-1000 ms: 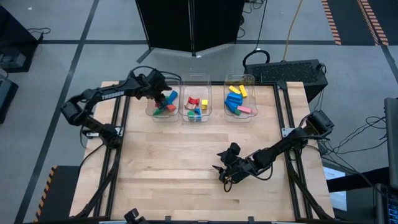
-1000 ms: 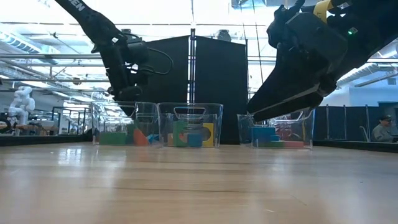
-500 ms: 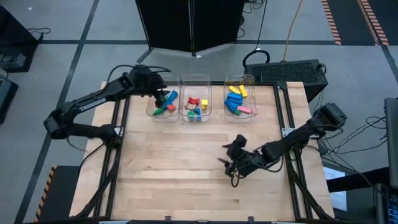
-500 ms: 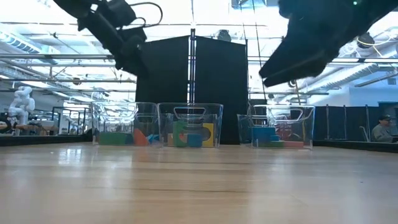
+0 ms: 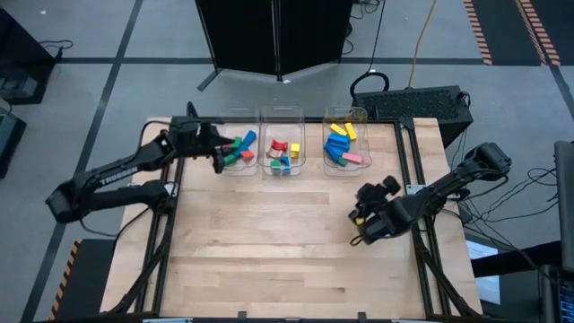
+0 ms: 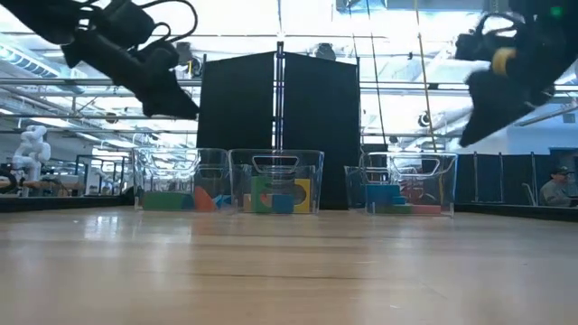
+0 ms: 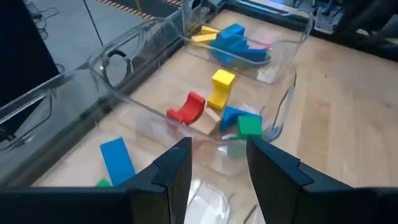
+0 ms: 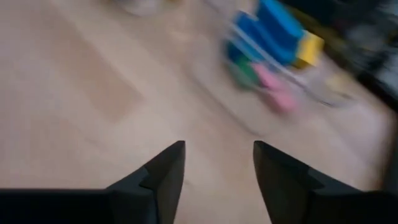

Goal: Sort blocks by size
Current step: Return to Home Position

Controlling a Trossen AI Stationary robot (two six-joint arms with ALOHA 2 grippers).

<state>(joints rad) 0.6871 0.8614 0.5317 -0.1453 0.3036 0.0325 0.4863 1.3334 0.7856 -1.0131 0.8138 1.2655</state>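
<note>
The blocks lie sorted in three clear bins along the table's far edge: the left bin (image 5: 236, 149), the middle bin (image 5: 282, 153) and the right bin (image 5: 343, 144). In the left wrist view the middle bin holds a red arch (image 7: 186, 109), a yellow block (image 7: 221, 88) and a green block (image 7: 250, 126). A blue block (image 7: 117, 160) lies in the left bin. My left gripper (image 5: 216, 157) hangs open just left of the left bin, above its rim, with nothing between its fingers. My right gripper (image 5: 357, 231) is open and empty over bare table, nearer than the right bin.
The bare wooden tabletop (image 5: 269, 233) spreads between the bins and the near edge. A black frame rail (image 5: 414, 179) runs along the table's right side, another along its left (image 5: 173, 197). A dark case (image 5: 421, 103) sits beyond the far right corner.
My left gripper has come up out of the left bin and drawn back toward the table's left edge, tipping from pointing down to a forward slant. My right gripper has risen and moved toward the table's right edge. The blocks have stayed in their bins.
</note>
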